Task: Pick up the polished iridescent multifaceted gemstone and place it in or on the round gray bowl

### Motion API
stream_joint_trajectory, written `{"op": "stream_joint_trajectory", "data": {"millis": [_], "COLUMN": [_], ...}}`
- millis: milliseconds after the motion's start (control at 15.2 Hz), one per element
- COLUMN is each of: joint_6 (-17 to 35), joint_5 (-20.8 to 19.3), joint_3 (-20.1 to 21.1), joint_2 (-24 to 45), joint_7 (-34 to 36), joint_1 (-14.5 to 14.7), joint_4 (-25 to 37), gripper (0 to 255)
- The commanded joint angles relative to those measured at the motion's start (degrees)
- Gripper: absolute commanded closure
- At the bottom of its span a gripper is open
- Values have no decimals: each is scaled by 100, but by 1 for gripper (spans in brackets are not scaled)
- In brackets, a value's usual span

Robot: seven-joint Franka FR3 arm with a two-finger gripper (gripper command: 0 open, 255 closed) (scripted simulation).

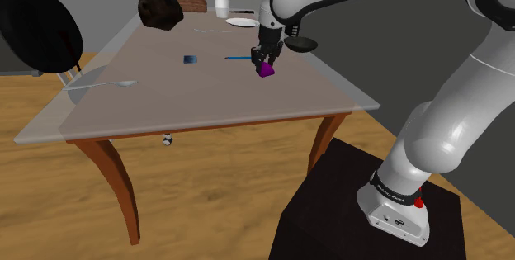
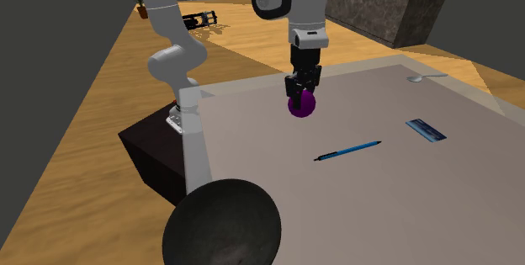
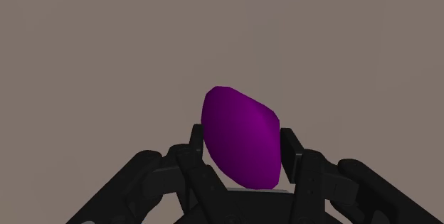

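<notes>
Table [image 1: 206, 93] under arm [image 1: 429, 134], which reaches out over it, wrist pointing straight down. Bowl [image 1: 302, 44] near gripper [image 1: 266, 60], apart. Fingers [image 3: 290, 148] narrowed, clasping purple gem [image 3: 240, 139] on both sides, low over tabletop.

White arm [image 1: 446, 126] bent forward, wrist pointing down; black gripper [image 1: 265, 63], 2 fingers [image 3: 290, 146] clasping purple gemstone [image 3: 240, 137]
</notes>
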Motion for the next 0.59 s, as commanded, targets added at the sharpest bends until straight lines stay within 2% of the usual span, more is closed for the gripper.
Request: {"op": "stream_joint_trajectory", "data": {"millis": [0,198,528], "joint_6": [-1,1,-379], "joint_5": [0,0,22], "joint_3": [0,-1,2], "joint_2": [3,4,-61], "joint_7": [0,0,-41], "joint_1": [0,-1,4], "joint_4": [-2,-2,314], "gripper": [255,255,255]}}
